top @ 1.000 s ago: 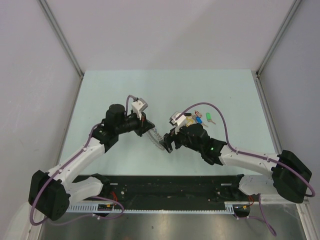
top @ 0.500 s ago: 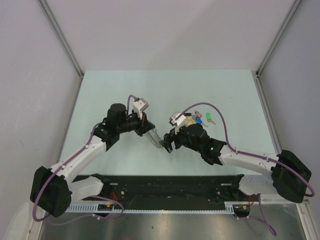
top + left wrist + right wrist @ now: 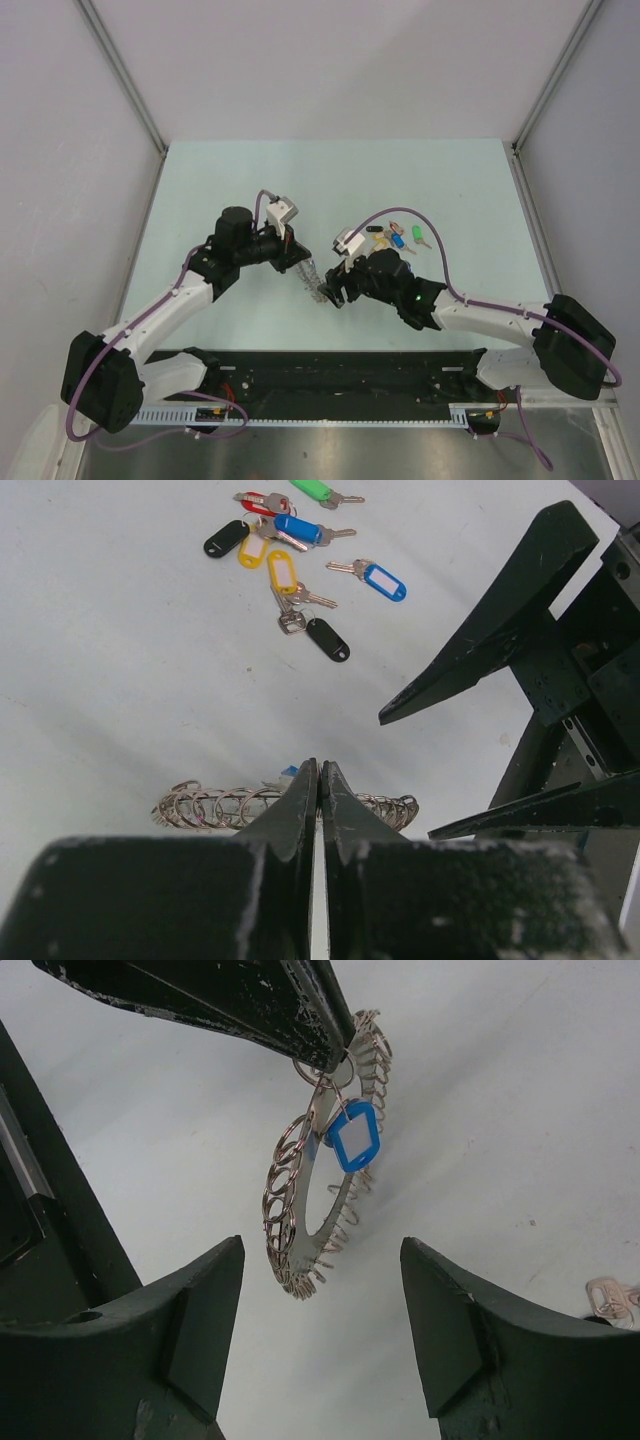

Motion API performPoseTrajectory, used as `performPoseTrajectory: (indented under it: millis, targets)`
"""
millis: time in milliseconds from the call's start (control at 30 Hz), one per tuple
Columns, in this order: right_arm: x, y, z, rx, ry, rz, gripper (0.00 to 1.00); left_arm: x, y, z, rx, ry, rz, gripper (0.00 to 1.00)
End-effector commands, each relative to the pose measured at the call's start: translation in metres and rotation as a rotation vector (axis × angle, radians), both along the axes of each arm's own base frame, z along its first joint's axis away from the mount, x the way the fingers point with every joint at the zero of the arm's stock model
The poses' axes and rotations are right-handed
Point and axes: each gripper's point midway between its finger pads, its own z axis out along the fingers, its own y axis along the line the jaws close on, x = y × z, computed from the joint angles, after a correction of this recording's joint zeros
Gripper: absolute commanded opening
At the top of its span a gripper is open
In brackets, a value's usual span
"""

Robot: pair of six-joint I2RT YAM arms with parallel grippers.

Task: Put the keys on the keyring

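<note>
Top external view: left gripper (image 3: 307,253) is pinching the keyring (image 3: 317,283), fingers fully closed, holding it above the table (image 3: 450,185) middle, with a blue-tagged key (image 3: 353,1137) hanging on it. Right gripper (image 3: 336,291) is facing the ring, fingers wide apart and empty. Loose keys (image 3: 395,237) are lying right of middle. Likely best: hold the ring steady and grab one key by its tag.

Bright, even, soft-shadowed light; left tool (image 3: 318,770) blurred up close.
</note>
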Motion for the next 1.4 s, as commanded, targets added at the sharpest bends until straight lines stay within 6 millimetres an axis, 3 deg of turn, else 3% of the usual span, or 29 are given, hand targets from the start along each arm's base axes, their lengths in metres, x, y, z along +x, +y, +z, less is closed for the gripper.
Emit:
performPoseTrajectory:
  millis: [0, 300, 733, 1033, 1233, 1367]
  targets:
    - [-0.001, 0.013, 0.012, 0.059, -0.019, 0.022, 0.68, 0.003, -0.007, 0.020, -0.061, -0.046, -0.027, 0.04]
    - [0.000, 0.013, 0.007, 0.047, -0.012, 0.013, 0.55, 0.003, -0.007, 0.021, -0.062, -0.047, -0.027, 0.04]
    - [0.001, 0.010, 0.021, 0.089, -0.012, 0.004, 0.02, 0.002, -0.007, 0.020, -0.064, -0.042, -0.030, 0.05]
    - [0.004, 0.006, 0.031, 0.139, 0.023, 0.002, 0.00, 0.003, -0.007, 0.027, -0.076, -0.073, -0.034, 0.11]
    - [0.003, 0.003, 0.040, 0.175, 0.043, 0.012, 0.00, 0.003, -0.002, 0.029, -0.052, -0.086, -0.017, 0.31]
    - [0.005, -0.002, 0.045, 0.194, 0.058, 0.006, 0.00, 0.000, 0.009, 0.042, -0.039, -0.166, 0.018, 0.38]
